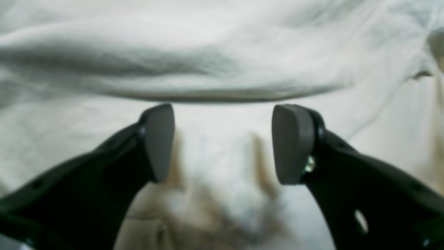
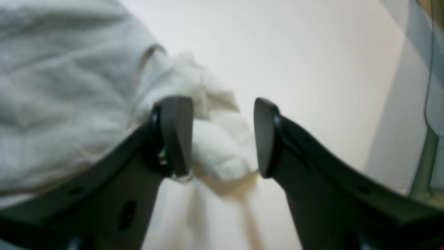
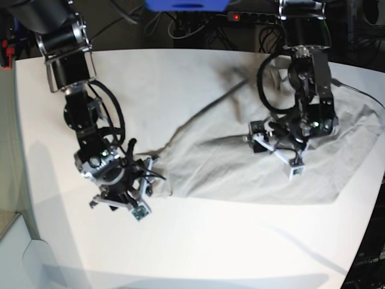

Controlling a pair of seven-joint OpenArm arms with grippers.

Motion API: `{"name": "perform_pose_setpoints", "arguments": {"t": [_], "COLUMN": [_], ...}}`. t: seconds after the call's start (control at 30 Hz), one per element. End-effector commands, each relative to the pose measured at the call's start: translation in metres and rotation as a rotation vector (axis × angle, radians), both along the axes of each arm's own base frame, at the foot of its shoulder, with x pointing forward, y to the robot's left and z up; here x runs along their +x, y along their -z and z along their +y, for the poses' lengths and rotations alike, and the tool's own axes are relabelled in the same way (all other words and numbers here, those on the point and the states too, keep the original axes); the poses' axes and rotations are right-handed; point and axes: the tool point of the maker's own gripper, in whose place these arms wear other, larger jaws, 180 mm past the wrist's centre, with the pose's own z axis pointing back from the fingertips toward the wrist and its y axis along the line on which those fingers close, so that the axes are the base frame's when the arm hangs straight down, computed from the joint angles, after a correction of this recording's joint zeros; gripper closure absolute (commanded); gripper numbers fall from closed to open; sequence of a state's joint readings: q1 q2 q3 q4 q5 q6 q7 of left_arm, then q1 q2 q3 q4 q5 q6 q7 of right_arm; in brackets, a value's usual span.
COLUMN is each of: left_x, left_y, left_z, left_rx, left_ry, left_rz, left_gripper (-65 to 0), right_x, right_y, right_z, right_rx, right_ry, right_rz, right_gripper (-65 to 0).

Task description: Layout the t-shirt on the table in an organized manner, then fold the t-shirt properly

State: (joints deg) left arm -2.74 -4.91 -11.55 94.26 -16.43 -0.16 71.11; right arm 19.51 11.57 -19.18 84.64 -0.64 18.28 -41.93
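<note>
The t-shirt (image 3: 258, 162) lies spread but rumpled on the white surface (image 3: 198, 247), stretching from the base view's right edge toward the middle, where it narrows to a bunched tip. Creases and a long raised fold run across its body.

The right end effector (image 2: 223, 137) sits at that narrow tip of the t-shirt, well above the surface. In the right wrist view its two grey pads (image 2: 177, 135) stand apart with a clear gap, and a crumpled lump of the t-shirt's fabric lies below them. The jaws are not pressed together on the cloth, so nothing is firmly gripped.

The left end effector (image 1: 223, 144) hangs over the wide part of the t-shirt, near its far right portion in the base view. The left wrist view shows its pads (image 1: 293, 144) spread well apart, with only flat cloth below the gap and a thick fold of the t-shirt just beyond the fingertips. It holds nothing.

Dark cables (image 3: 198, 24) lie beyond the far edge of the surface.
</note>
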Motion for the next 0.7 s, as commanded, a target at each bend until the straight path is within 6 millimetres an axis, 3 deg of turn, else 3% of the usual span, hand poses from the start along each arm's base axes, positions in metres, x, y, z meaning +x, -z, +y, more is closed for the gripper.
{"name": "perform_pose_setpoints", "arguments": {"t": [0.0,0.17,0.4,0.67], "left_x": [-0.005,-0.019,-0.026,-0.021], "left_y": [0.001,0.014,0.026,0.03], "left_z": [0.015,0.046,0.07,0.091], "left_rx": [0.051,0.183,0.23,0.28], "left_ry": [-0.016,-0.028,-0.043,-0.055], "left_rz": [0.007,0.064,0.119,0.086], "left_gripper": [-43.0,-43.0,-43.0,-43.0], "right_x": [0.01,0.022,0.031,0.024], "right_y": [-0.022,-0.031,0.002,0.014], "right_z": [0.003,0.006,0.004,0.024], "right_rx": [0.016,0.042,0.052,0.067], "right_ry": [-0.027,-0.046,-0.028,-0.129], "right_rz": [-0.066,-0.123,-0.038,0.011], "right_gripper": [-29.8,-29.9,-30.6,-35.5]}}
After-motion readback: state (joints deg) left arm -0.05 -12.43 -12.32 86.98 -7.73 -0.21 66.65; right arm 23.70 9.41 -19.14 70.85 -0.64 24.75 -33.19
